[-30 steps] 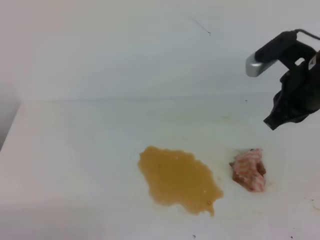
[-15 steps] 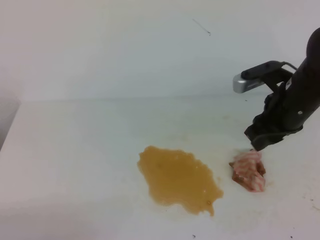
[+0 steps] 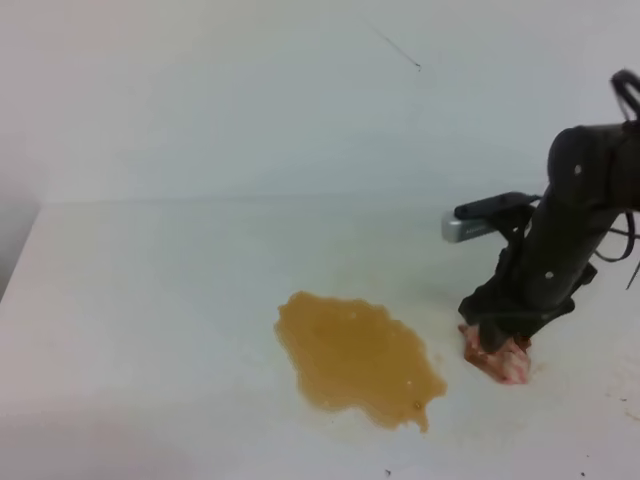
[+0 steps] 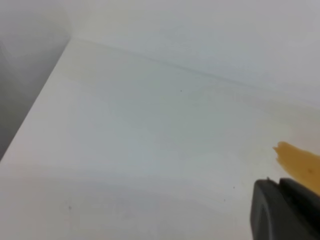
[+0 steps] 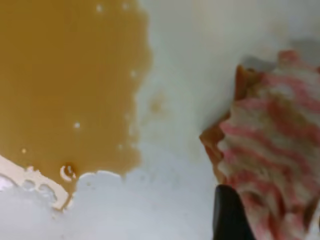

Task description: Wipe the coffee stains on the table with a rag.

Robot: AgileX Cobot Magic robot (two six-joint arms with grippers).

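High view: a matte white table (image 3: 150, 300) meets a plain pale wall; the glossy tan coffee stains (image 3: 355, 355) pool mid-table; the right gripper (image 3: 497, 338) sits atop the crumpled rag (image 3: 505, 362), jaw spread indiscernible.
Left wrist: bare tabletop, stain edge, a dark fingertip (image 4: 285, 212); the left gripper's spread cannot be told.
Right wrist: striped pink-white cloth beside the puddle, one dark finger (image 5: 231, 215) touching it.

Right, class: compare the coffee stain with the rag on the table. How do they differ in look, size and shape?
The coffee stains form a flat, tan-brown liquid blotch; the rag is a wadded lump with pink-red and white stripes. The blotch is much larger than the rag. The blotch lies untouched; the right gripper is down on the rag. Both sit on the white table, apart from each other.
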